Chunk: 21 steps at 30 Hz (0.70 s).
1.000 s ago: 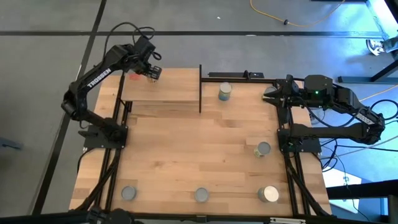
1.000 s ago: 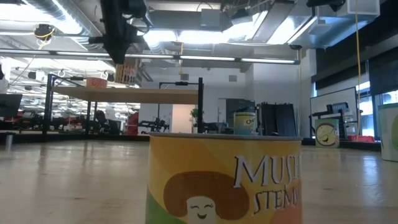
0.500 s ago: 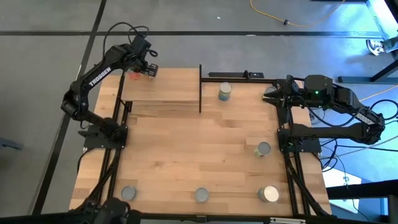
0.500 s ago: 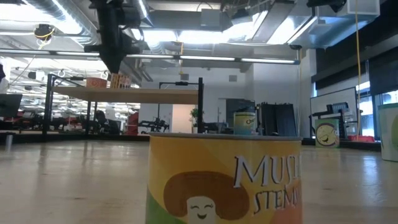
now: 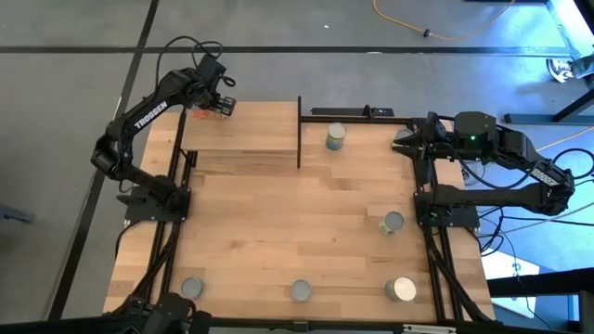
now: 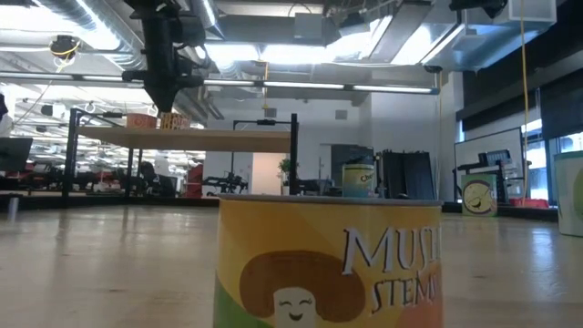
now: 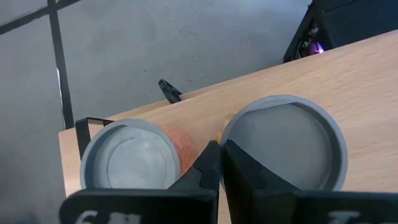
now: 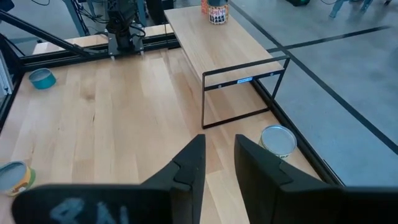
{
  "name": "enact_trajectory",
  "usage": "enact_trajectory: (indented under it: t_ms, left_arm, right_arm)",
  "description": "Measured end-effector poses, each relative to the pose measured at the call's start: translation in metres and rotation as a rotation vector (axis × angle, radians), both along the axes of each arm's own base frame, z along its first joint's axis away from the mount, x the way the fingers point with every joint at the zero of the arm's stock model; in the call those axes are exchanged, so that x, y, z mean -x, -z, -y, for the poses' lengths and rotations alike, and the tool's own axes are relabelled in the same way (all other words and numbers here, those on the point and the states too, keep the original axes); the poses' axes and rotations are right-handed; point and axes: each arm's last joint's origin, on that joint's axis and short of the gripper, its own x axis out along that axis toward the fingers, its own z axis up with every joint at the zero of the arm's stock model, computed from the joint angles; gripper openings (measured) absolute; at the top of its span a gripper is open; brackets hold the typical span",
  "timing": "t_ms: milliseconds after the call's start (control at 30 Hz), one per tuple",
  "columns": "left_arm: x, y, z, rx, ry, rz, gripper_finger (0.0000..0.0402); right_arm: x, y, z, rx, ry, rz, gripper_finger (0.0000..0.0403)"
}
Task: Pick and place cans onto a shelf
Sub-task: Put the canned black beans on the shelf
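Observation:
The shelf (image 5: pixel 251 134) stands at the table's far left. Two cans stand side by side at its far left corner: a red-labelled can (image 7: pixel 132 163) and a second can (image 7: pixel 283 152). They also show in the low view, the red can (image 6: pixel 141 120) and the patterned can (image 6: pixel 176 120). My left gripper (image 7: pixel 221 155) is shut, and its tips point down over the gap between the two can tops. My right gripper (image 8: pixel 219 158) is open and empty at the table's far right edge (image 5: pixel 406 141). Other cans stand on the table. My left gripper's shut fingers (image 7: pixel 208 163) point down between the rims of the two cans. I cannot tell whether they touch either can.
One can (image 5: pixel 335 136) stands just right of the shelf's black upright (image 5: pixel 299 130). Another can (image 5: pixel 393 222) stands at mid right. Three cans (image 5: pixel 191 288), (image 5: pixel 300 291), (image 5: pixel 402 289) stand along the near edge. The mushroom-labelled one (image 6: pixel 328 264) fills the low view.
My left gripper has gone toward the table's far left corner, over the shelf. In the low view the patterned can, which showed larger and right under the gripper, now stands farther back on the shelf beside the red can.

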Motion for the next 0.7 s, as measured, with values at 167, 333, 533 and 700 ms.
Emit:
enact_trajectory:
  t_ms: [167,333,533,700]
  left_arm:
    - [-0.0012,-0.0011,-0.0018,-0.021,0.007,0.011,0.0003]
    - [-0.0011,-0.0009,-0.0016,-0.019,0.048,-0.017,0.0023]
    - [0.0001,-0.0012,-0.0021,-0.041,0.026,-0.054,0.0032]
    - [0.0001,-0.0013,-0.0022,-0.043,0.025,-0.058,0.0034]
  right_arm:
    - [0.0,0.0,0.0,0.0,0.0,0.0,0.0087]
    - [0.0,0.0,0.0,0.0,0.0,0.0,0.0087]
    - [0.0,0.0,0.0,0.0,0.0,0.0,0.0087]
    - [0.0,0.0,0.0,0.0,-0.001,0.001,0.0087]
